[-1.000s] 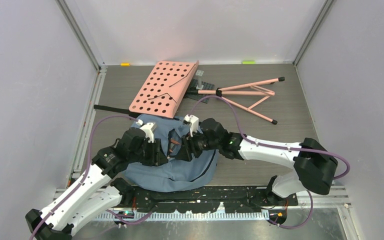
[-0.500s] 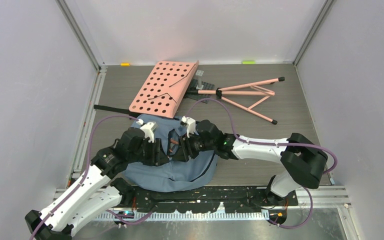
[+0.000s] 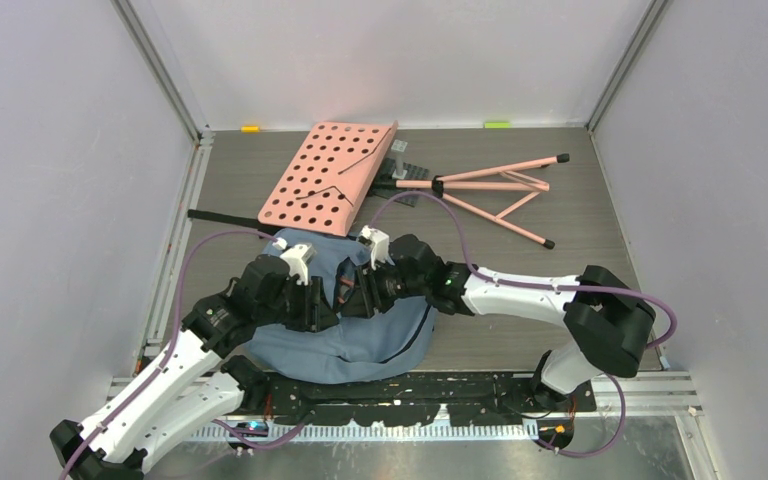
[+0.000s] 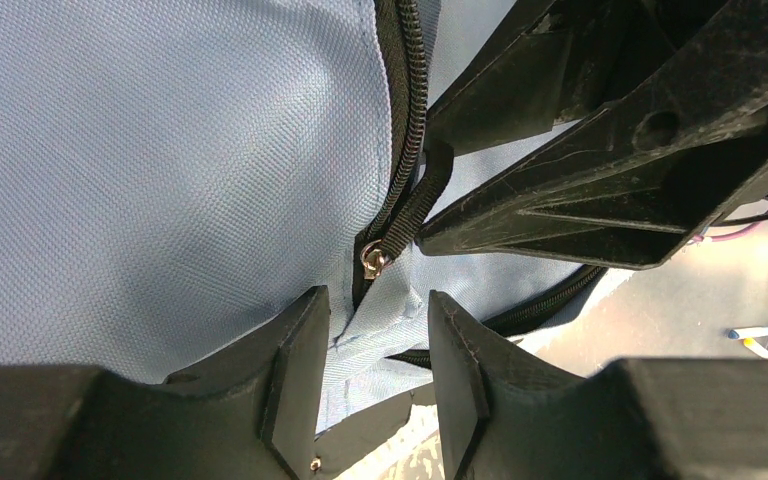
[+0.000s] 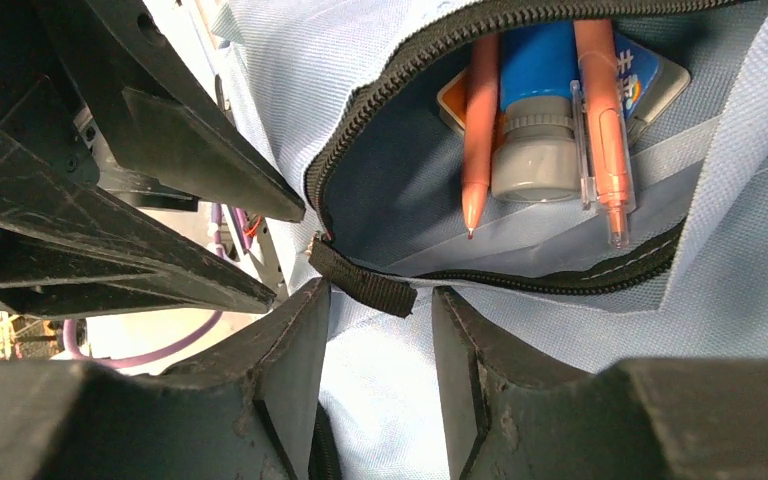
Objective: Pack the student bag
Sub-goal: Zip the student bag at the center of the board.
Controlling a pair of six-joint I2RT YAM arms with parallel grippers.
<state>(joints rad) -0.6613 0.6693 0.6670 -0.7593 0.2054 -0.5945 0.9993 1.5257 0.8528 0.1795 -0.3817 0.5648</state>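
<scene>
The blue-grey student bag (image 3: 360, 345) lies at the near edge between both arms. My left gripper (image 3: 328, 303) is slightly open around a fold of the bag's fabric (image 4: 385, 330) just below the metal zipper slider (image 4: 372, 262). My right gripper (image 3: 357, 293) faces it closely, its jaws slightly apart. The black zipper pull strap (image 5: 365, 282) lies across its fingertips, not clamped. Beyond it the zipped pocket (image 5: 410, 190) is open and holds two orange pens (image 5: 480, 130), a blue tube with a grey cap (image 5: 535, 120) and a card.
A pink perforated board (image 3: 330, 175) leans at the back, with a pink folding stand (image 3: 500, 190) to its right. A black strap (image 3: 225, 218) lies left of the bag. Grey walls close in both sides.
My right arm has reached further left, bringing its gripper close against the left gripper over the bag. The left arm has stayed put.
</scene>
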